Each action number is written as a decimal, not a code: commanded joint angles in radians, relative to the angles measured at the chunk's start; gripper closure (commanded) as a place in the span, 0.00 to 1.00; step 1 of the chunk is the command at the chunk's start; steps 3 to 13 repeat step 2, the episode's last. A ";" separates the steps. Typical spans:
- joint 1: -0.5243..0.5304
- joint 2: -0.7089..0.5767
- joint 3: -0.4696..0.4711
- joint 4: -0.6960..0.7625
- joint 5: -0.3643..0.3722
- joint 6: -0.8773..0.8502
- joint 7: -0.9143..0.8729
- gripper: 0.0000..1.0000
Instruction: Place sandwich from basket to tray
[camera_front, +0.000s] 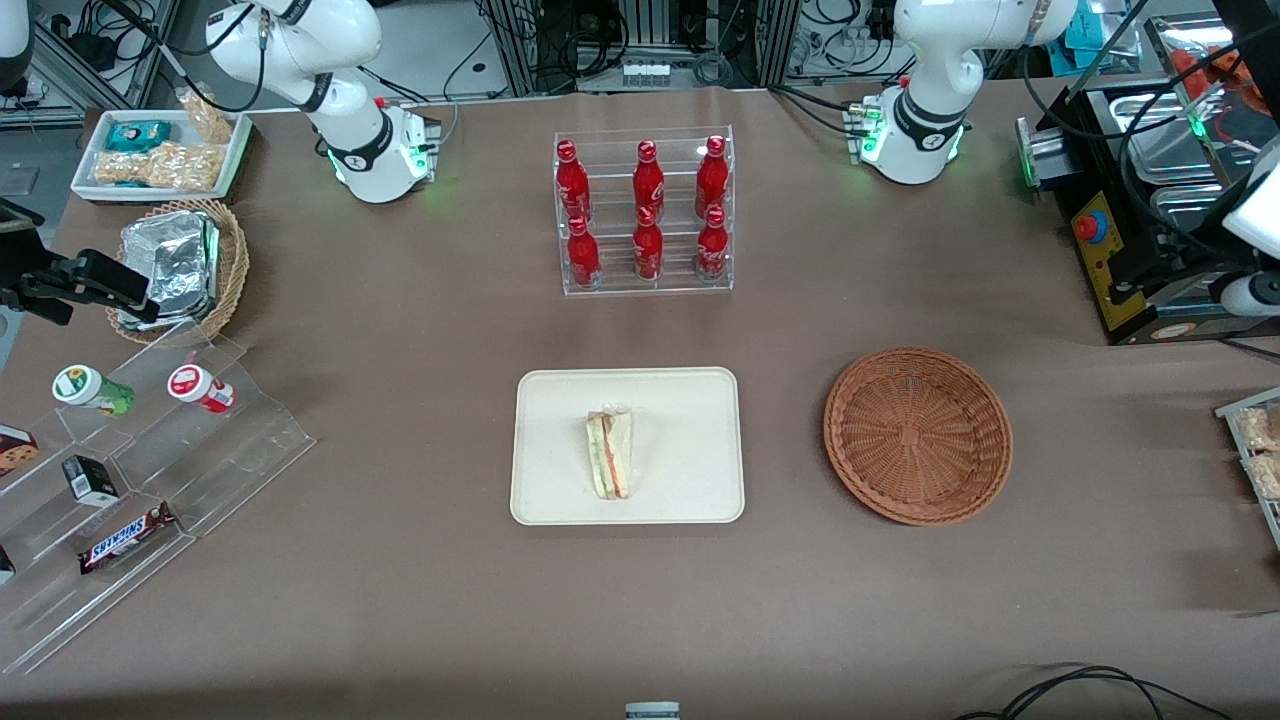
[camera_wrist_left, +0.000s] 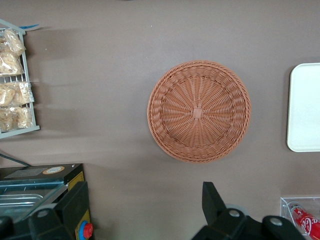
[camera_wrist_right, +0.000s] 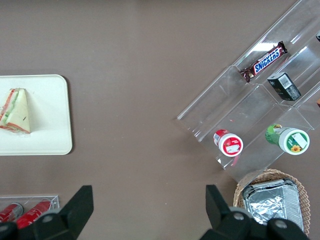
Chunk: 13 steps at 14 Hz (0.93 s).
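The sandwich (camera_front: 612, 455), a clear-wrapped wedge with green and red-orange layers, lies on the cream tray (camera_front: 690, 420) near its middle; the right wrist view shows the sandwich (camera_wrist_right: 15, 110) on the tray (camera_wrist_right: 50, 120) too. The round reddish-brown basket (camera_front: 870, 400) stands beside the tray, toward the working arm's end, with nothing in it. My gripper (camera_front: 1125, 285) hangs high by the black and yellow box, farther from the front camera than the basket. In the left wrist view the gripper (camera_wrist_left: 145, 205) is open with bare table between its fingers, apart from the basket (camera_wrist_left: 170, 90) and the tray's edge (camera_wrist_left: 305, 107).
A clear rack of red bottles (camera_front: 645, 210) stands farther from the front camera than the tray. A black and yellow box with a red button (camera_front: 1095, 240) and a wire rack of snacks (camera_wrist_left: 15, 80) sit at the working arm's end. A stepped acrylic stand (camera_front: 150, 450) and a foil-pack basket (camera_front: 185, 265) sit at the parked arm's end.
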 joint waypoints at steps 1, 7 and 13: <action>-0.018 0.039 0.033 0.071 -0.012 -0.041 -0.003 0.00; -0.018 0.039 0.033 0.069 -0.010 -0.043 -0.002 0.00; -0.018 0.039 0.033 0.069 -0.010 -0.043 -0.002 0.00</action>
